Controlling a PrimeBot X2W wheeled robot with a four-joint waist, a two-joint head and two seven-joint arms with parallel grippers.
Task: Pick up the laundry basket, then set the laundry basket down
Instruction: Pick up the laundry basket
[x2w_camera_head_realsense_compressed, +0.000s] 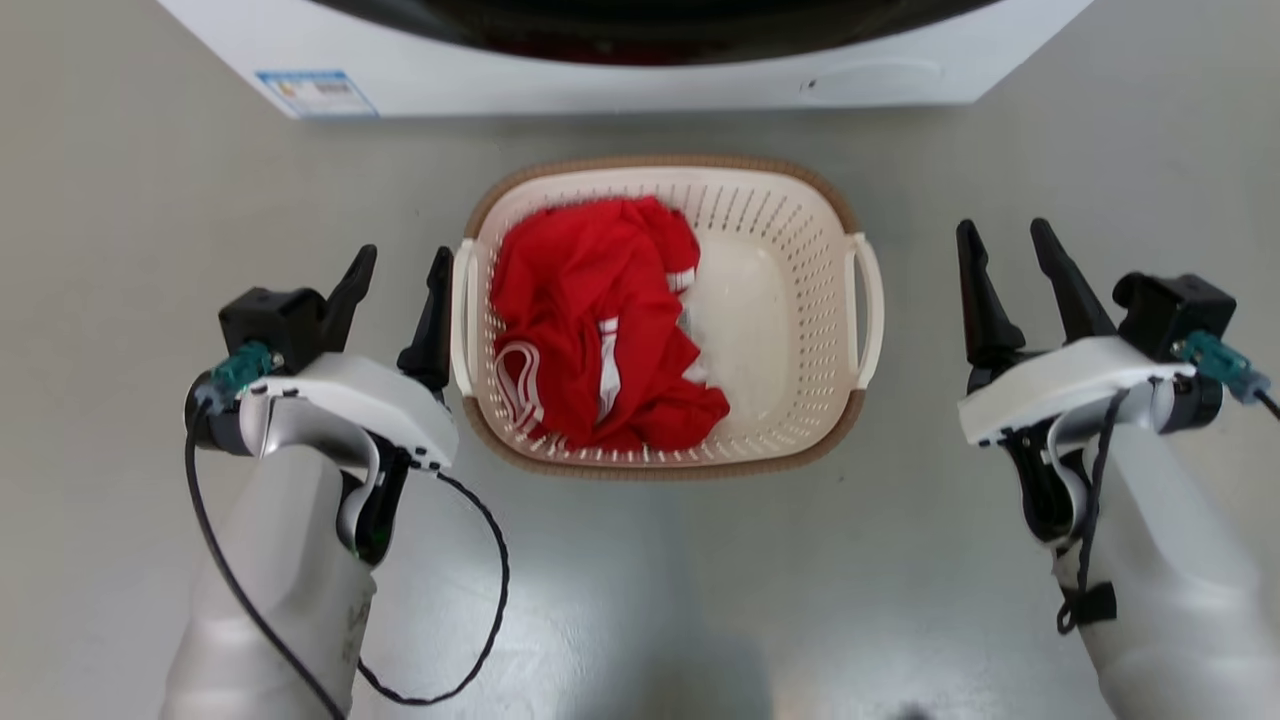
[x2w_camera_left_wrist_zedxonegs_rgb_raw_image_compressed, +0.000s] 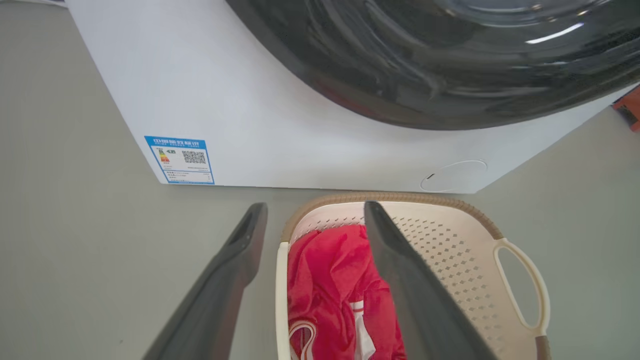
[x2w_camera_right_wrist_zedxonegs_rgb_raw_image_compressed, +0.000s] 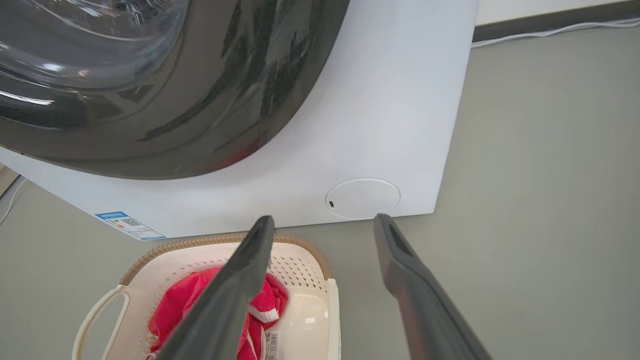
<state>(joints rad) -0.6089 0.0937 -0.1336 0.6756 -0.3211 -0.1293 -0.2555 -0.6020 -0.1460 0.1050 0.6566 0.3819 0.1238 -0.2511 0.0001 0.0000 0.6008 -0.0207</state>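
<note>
The left gripper (x2w_camera_head_realsense_compressed: 402, 255) stands wide open and holds nothing. Its inner finger is just beside the near white handle (x2w_camera_head_realsense_compressed: 462, 310) of the laundry basket (x2w_camera_head_realsense_compressed: 790, 240), though I cannot tell whether they touch. In the left wrist view the basket's edge lies between the two fingers. The right gripper (x2w_camera_head_realsense_compressed: 1002, 228) is equally wide open and empty, and the far handle (x2w_camera_head_realsense_compressed: 868, 310) lies well inward of it.

The basket sits on the floor (x2w_camera_head_realsense_compressed: 120, 300) between the two hands, with the washer (x2w_camera_head_realsense_compressed: 600, 85) just beyond their fingertips.

The main risk, as I judge it, is an uneven grab. The left hand is much closer to its handle than the right hand is to its own, so closing on one side first could shove the light basket sideways or tip it. The handles are thin loops, and a finger that misses the loop would slip off the rim.

A red garment (x2w_camera_head_realsense_compressed: 590, 300) is heaped toward the left hand's side of the basket. A finger dipping inside could snag the cloth, and the off-centre load could tilt the basket during a lift. Lifting forward could knock the basket against the washer.
</note>
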